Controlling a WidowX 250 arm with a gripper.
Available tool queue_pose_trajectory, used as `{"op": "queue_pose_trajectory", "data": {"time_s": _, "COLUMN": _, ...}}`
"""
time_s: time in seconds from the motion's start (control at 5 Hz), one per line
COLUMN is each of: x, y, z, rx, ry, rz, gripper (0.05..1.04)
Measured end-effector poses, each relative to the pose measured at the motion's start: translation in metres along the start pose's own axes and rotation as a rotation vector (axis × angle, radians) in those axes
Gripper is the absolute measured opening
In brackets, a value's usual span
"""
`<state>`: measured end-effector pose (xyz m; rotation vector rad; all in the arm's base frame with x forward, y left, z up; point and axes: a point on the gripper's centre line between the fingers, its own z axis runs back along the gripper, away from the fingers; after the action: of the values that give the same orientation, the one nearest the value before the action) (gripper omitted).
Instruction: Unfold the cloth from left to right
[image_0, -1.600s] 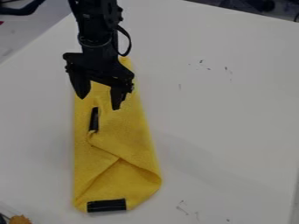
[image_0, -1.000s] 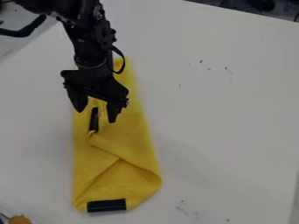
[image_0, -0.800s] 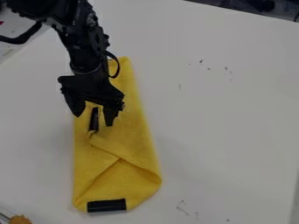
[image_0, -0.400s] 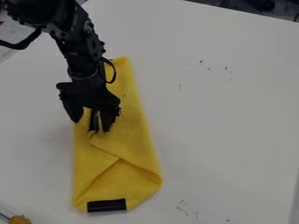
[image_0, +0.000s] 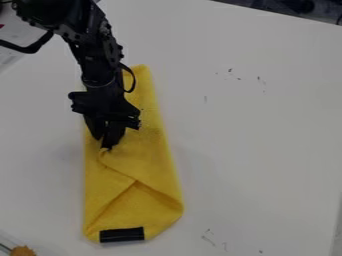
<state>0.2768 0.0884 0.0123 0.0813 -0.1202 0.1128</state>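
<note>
White tabletop (image_0: 254, 140) is lying under a folded yellow cloth (image_0: 150, 160), whose long axis is running from near to far. Nearest, a black strip (image_0: 121, 235) is crossing its end. Farther up, the gripper (image_0: 107, 140) is pinching a smaller dark strip (image_0: 106, 145) near the cloth's left edge; most of the cloth's width is lying rightward, so the unfolding pull is probably needing to go crosswise.
</note>
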Motion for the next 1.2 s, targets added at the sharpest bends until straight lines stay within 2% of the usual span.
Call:
{"op": "queue_pose_trajectory", "data": {"time_s": 0.2, "x": 0.001, "y": -0.002, "z": 0.001, "rx": 0.001, "ry": 0.001, "rz": 0.001, "gripper": 0.160}}
{"op": "queue_pose_trajectory", "data": {"time_s": 0.4, "x": 0.001, "y": -0.007, "z": 0.003, "rx": 0.011, "ry": 0.018, "rz": -0.004, "gripper": 0.069}}
{"op": "queue_pose_trajectory", "data": {"time_s": 0.8, "x": 0.032, "y": -0.049, "z": 0.043, "rx": 0.075, "ry": -0.026, "rz": -0.060, "gripper": 0.058}}
{"op": "queue_pose_trajectory", "data": {"time_s": 1.0, "x": 0.061, "y": -0.087, "z": 0.048, "rx": 0.058, "ry": -0.074, "rz": -0.116, "gripper": 0.058}}
{"op": "queue_pose_trajectory", "data": {"time_s": 1.2, "x": 0.078, "y": -0.108, "z": 0.022, "rx": -0.006, "ry": -0.069, "rz": -0.150, "gripper": 0.058}}
